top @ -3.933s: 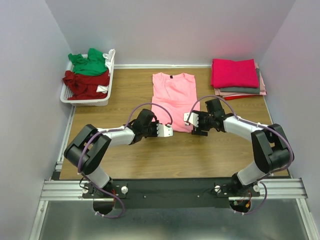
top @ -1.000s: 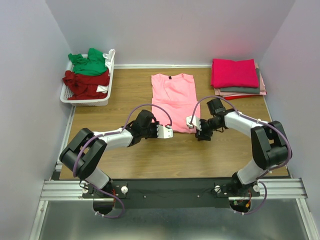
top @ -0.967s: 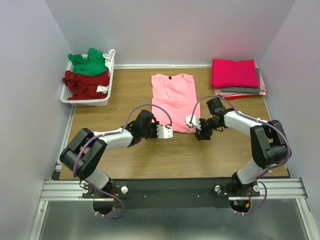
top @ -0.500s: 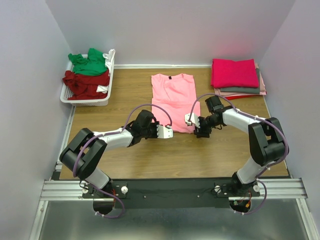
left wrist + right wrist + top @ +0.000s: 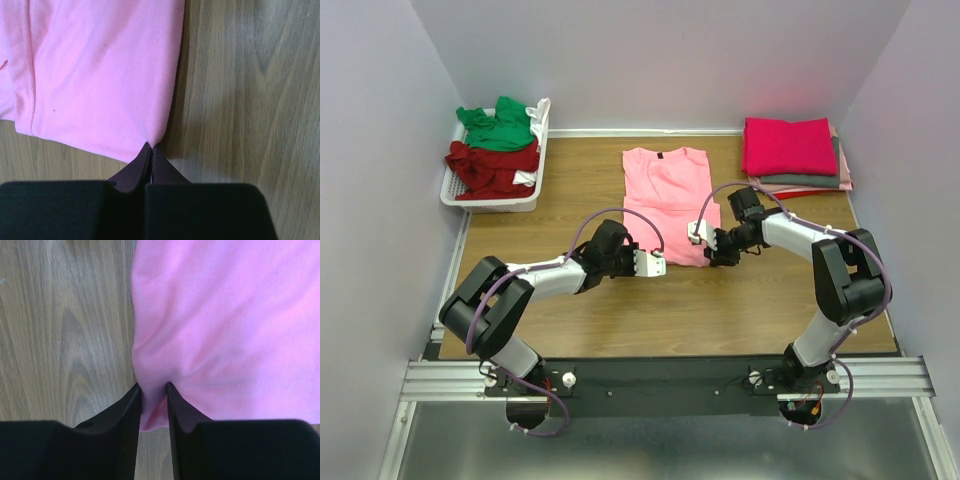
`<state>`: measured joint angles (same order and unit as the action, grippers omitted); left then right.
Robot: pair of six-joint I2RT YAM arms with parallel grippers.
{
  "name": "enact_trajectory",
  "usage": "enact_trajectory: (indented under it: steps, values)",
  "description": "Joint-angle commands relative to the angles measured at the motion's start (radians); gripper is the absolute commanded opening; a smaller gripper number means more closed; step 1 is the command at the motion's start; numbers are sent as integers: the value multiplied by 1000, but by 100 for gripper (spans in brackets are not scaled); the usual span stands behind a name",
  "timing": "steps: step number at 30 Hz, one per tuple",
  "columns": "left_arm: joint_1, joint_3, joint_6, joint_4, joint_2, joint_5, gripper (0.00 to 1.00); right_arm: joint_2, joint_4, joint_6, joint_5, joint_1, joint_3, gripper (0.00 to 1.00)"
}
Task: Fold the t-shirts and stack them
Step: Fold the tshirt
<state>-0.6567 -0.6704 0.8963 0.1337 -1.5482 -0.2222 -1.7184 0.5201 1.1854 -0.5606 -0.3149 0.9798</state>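
The light pink t-shirt (image 5: 668,195) lies flat in the middle of the table, with its dark neck label at the far end. My left gripper (image 5: 663,265) is at its near left corner. In the left wrist view that gripper (image 5: 151,146) is shut on the pink t-shirt's (image 5: 100,75) corner tip, with only a sliver of cloth between the jaws. My right gripper (image 5: 708,252) is at the near right corner. In the right wrist view that gripper (image 5: 152,386) has its jaws close together, with a bunched fold of the pink t-shirt (image 5: 225,315) pressed between them.
A white slotted basket (image 5: 460,195) at the back left holds a green t-shirt (image 5: 498,125) and a dark red t-shirt (image 5: 490,165). At the back right is a folded stack, a magenta t-shirt (image 5: 788,145) on top of a grey t-shirt (image 5: 805,181). Walls close in three sides.
My right gripper has barely moved and is still at the shirt's near right corner. Its jaws have narrowed around the cloth. The left arm has stayed still.
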Motion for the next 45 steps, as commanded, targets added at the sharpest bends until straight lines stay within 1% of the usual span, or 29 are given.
enact_trajectory:
  steps: [1,2,3,4,15,20,27,30,33,41,45]
  values:
    - [-6,14,-10,17,10,-43,0,-58,1,-13,96,0,-23,29]
    - [-6,14,-10,17,10,-42,0,-56,1,-21,96,-1,-21,21]
    - [-6,15,-10,18,11,-45,0,-53,1,-27,96,-1,-21,7]
    - [-6,15,-11,18,10,-43,0,-50,1,-35,94,-1,-23,0]
    - [-20,35,-14,7,34,-68,0,20,50,-23,47,-1,-62,0]
    - [-41,64,-25,-5,85,-66,0,66,70,-24,30,-1,-76,1]
    - [-75,88,-40,-32,143,-75,0,155,152,8,21,-1,-113,0]
    - [-106,100,-59,-49,165,-77,0,193,222,26,4,0,-124,0]
    - [-147,115,-79,-75,200,-80,0,271,280,42,-13,-1,-144,1]
    - [-277,141,-166,-132,292,-94,0,433,386,48,-48,-3,-202,1]
    - [-317,134,-189,-189,326,-101,0,499,429,40,-44,-3,-219,0]
